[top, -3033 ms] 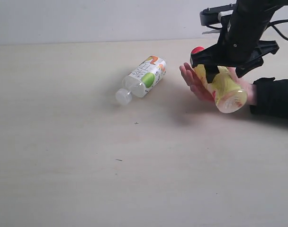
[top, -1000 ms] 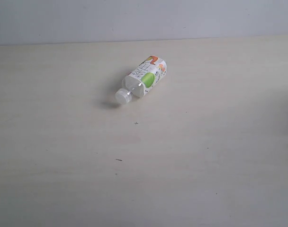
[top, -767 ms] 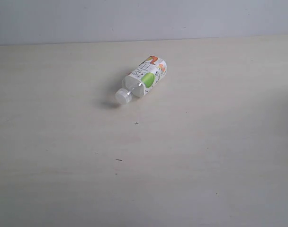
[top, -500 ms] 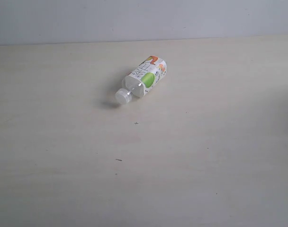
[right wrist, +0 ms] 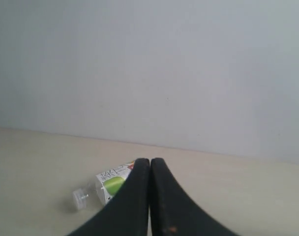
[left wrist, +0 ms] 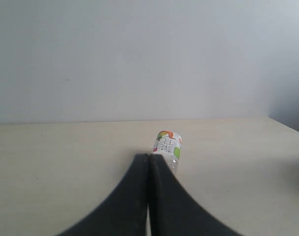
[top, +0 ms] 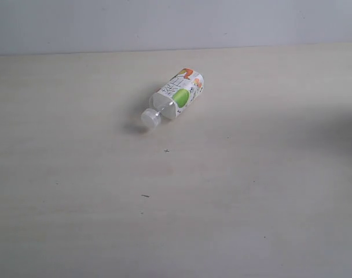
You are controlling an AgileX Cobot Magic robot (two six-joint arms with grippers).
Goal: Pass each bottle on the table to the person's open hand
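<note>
1. Exterior view: the pale wood-grain bench (top: pixel 77 220) fills the frame, dotted with a few dark specks (top: pixel 145 196). Its far edge meets a plain grey wall (top: pixel 164 23) at 12 o'clock.
2. One bottle (top: pixel 177 92) with a green-and-white label lies on its side toward 12 o'clock of the bench's middle, its white cap (top: pixel 149 118) pointing to 7 o'clock.
3. Bench surface spreads wide around it from 3 through 6 to 9 o'clock.
4. My left gripper (left wrist: pixel 149 156) is clenched on nothing, and its tips partly hide the bottle ahead.
5. My right gripper (right wrist: pixel 150 160) is clenched likewise, with the bottle ahead of it.
</note>
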